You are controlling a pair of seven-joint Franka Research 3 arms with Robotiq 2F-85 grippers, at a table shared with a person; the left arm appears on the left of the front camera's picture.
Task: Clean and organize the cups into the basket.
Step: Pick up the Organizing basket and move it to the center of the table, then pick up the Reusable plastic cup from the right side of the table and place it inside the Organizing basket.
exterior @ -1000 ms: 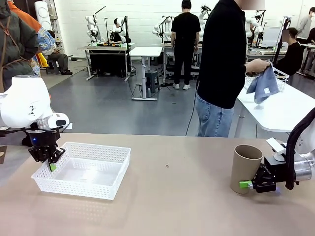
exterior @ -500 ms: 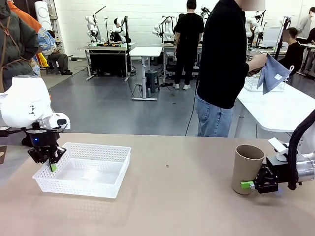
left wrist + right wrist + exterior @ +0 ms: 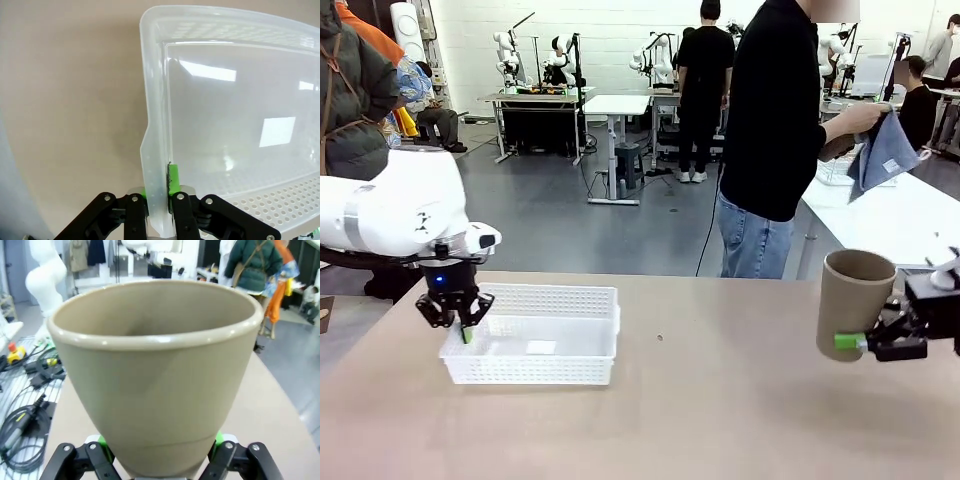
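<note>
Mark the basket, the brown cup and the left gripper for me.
basket [image 3: 535,368], front view, on its near mesh wall.
brown cup [image 3: 853,300], front view, middle of its side.
left gripper [image 3: 467,335], front view, between its fingertips at the basket's left end.

The shallow white plastic basket [image 3: 535,367] shines smooth and glossy; the tall brown paper cup [image 3: 850,300] looks matt.

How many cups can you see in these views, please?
1: a brown cup, held upright by the right hand, at the front view's right side. More may be out of view.
</note>
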